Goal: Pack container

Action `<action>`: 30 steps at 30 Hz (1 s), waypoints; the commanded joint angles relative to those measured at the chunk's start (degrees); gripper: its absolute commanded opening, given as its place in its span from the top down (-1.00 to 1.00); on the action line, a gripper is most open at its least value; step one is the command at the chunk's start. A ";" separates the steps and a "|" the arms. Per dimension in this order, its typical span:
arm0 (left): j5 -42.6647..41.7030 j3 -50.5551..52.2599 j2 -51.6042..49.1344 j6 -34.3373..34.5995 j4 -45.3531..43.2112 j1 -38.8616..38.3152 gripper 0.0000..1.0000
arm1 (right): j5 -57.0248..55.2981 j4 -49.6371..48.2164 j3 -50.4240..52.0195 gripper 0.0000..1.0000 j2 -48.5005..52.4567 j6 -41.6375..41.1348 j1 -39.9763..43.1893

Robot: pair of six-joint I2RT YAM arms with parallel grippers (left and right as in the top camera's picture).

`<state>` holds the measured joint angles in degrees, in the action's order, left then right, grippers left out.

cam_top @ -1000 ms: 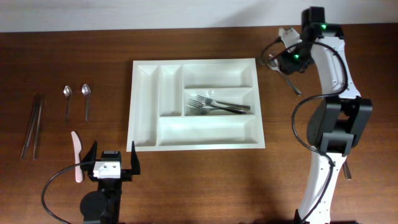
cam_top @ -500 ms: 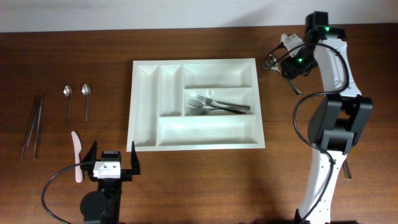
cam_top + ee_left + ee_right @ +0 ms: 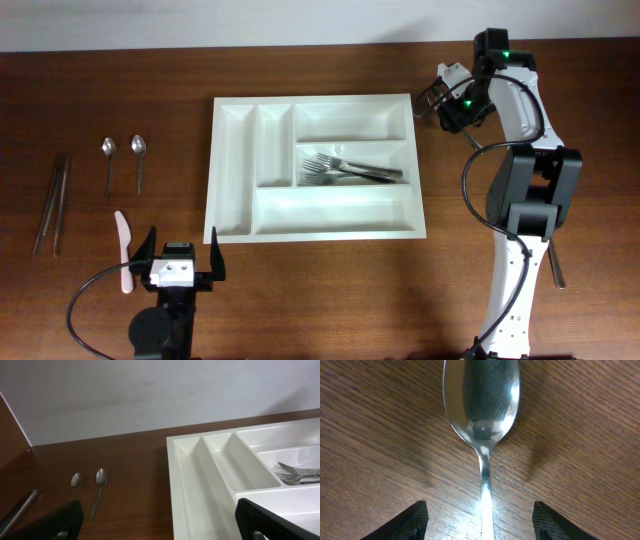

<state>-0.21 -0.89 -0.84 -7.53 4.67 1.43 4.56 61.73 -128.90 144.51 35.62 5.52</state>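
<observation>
The container [image 3: 300,99], a large white tray with five compartments, lies mid-table; several forks [image 3: 350,170] rest in its middle long compartment. My right gripper [image 3: 447,100] hovers low by the tray's far right corner. In the right wrist view it is open [image 3: 485,527], one finger on each side of the handle of a metal spoon [image 3: 481,395] lying on the wood; it does not grip the spoon. My left gripper [image 3: 180,262] is open and empty near the front left edge. In the left wrist view [image 3: 160,532] it faces the tray [image 3: 200,475].
Two small spoons [image 3: 108,160] [image 3: 139,160] lie left of the tray, and also show in the left wrist view [image 3: 100,485]. Dark long utensils [image 3: 52,200] lie at the far left. A pink plastic knife [image 3: 123,250] lies by my left gripper. A utensil handle [image 3: 555,265] shows behind the right arm's base.
My right gripper has moved down toward the spoon. The left arm, tray and forks have not moved.
</observation>
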 commanded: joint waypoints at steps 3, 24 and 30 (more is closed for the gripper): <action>0.17 0.35 0.44 -0.74 0.04 0.24 -0.98 | -0.15 0.02 -1.07 -0.35 1.60 1.07 -0.33; 0.17 0.35 0.44 -0.76 0.04 0.24 -0.98 | -0.04 -0.09 -1.07 0.33 2.25 1.66 -0.33; 0.17 0.35 0.44 -0.74 0.04 0.24 -0.98 | -0.04 -0.61 -1.07 0.53 2.25 1.66 -0.33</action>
<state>-0.19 -0.91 -0.84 -7.55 4.67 1.43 4.40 61.30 -129.01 146.23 37.34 5.52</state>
